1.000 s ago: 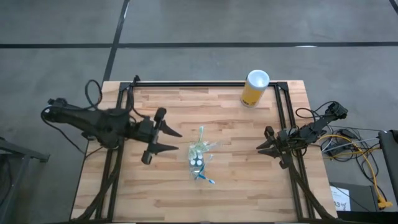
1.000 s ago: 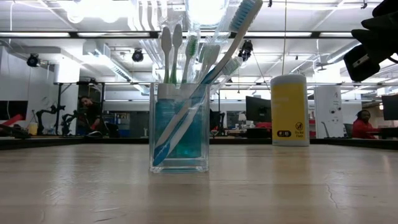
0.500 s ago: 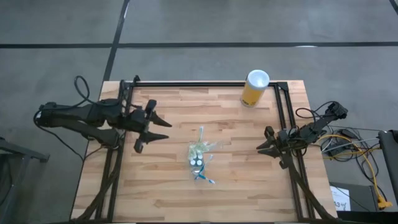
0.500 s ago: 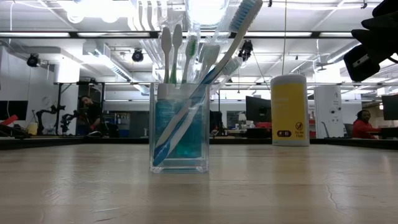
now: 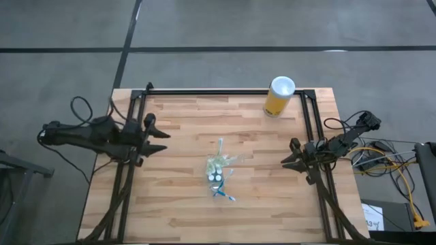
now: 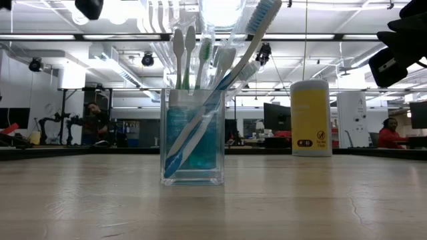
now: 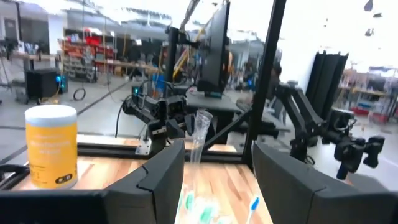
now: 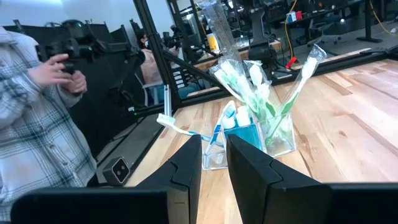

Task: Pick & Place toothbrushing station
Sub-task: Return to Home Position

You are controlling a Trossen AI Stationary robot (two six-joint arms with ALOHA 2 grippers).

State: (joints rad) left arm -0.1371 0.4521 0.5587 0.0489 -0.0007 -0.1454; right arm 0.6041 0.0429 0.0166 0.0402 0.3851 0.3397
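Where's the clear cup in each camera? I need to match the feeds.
High: cup mid-table.
Low: cup standing left of centre.
Left wrist: cup itself out of sight; only brush tips at the bottom edge.
Right wrist: cup at centre.
Shared landmark: the blue toothbrush leaning out of it.

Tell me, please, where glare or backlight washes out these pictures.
Low view: ceiling lights flare behind the toothbrushes, bleaching their heads above the clear cup. Left wrist view: bright backdrop blows out the upper right. High view: even light on the table, no glare.
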